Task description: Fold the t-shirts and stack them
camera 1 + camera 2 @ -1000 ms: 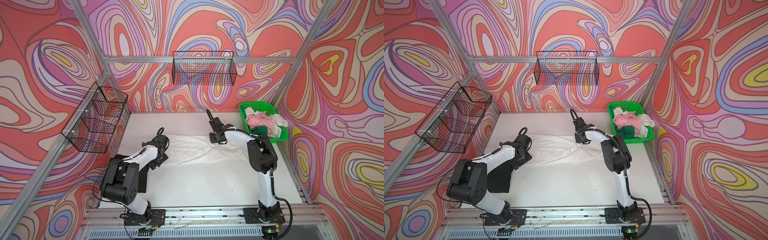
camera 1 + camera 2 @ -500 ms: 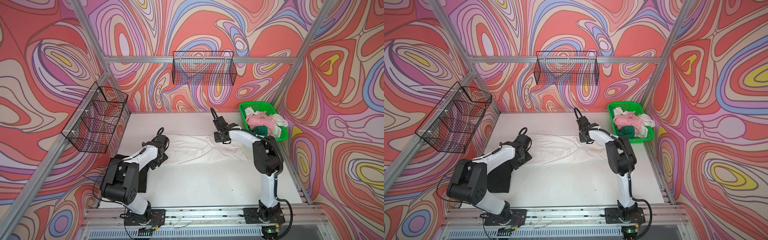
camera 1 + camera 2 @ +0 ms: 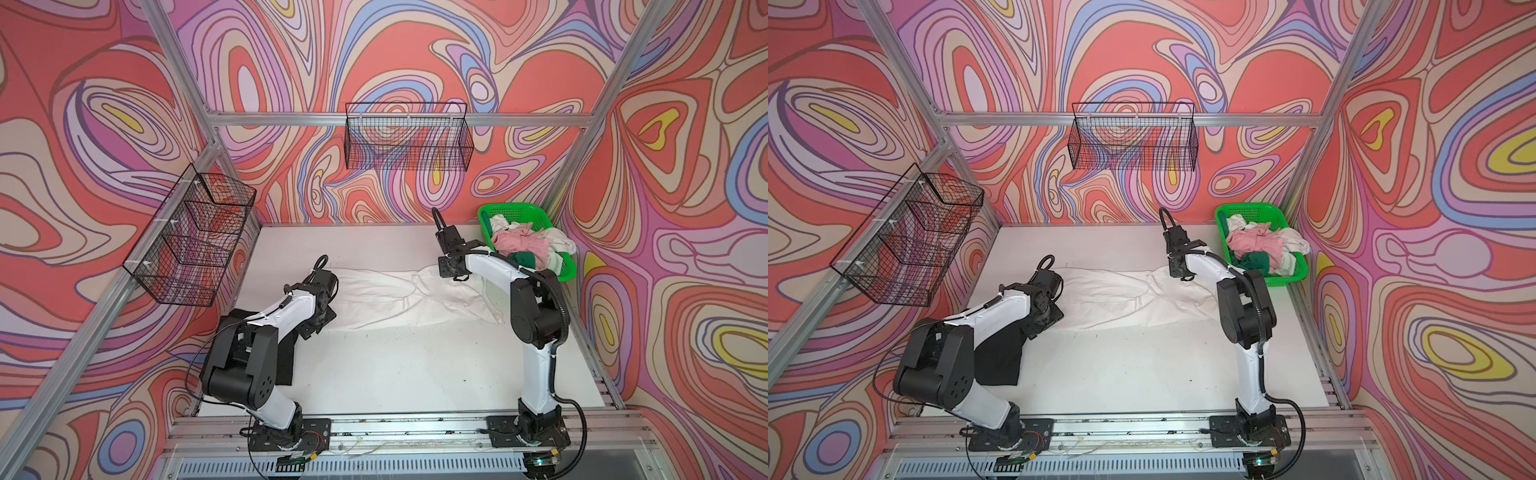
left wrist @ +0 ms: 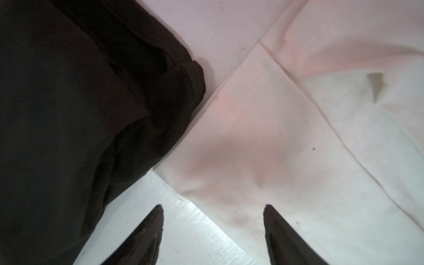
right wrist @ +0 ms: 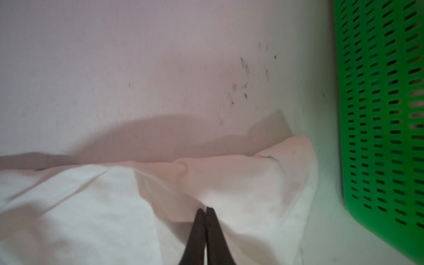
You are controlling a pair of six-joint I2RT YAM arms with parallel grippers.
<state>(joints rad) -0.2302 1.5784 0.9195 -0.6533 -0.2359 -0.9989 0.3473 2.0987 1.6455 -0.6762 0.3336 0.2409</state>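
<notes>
Black cloth lies farthest left: a black t-shirt [image 3: 1000, 357] rests flat on the white counter [image 3: 395, 365], partly under the left arm, its long axis running from the front edge toward the back. Just beside it, the left pincer [image 4: 213, 206] hangs with its jaws wide apart and nothing between them; one fingertip [image 4: 158, 213] is over bare counter and the other over the near left corner of the off-white t-shirt [image 3: 386, 299]. That shirt is spread across the middle of the counter, creased, with its long axis running left to right along the back wall; which end is the neck cannot be told. At its right end the right pincer [image 5: 205, 210] is closed tight, with a fold of the off-white cloth pinched at its tips and puckering toward them. Farthest right, in the back corner, a green plastic basket [image 3: 515, 210] holds a crumpled pink shirt [image 3: 519, 245], a dark green shirt [image 3: 523, 258] and a white shirt [image 3: 557, 239].
</notes>
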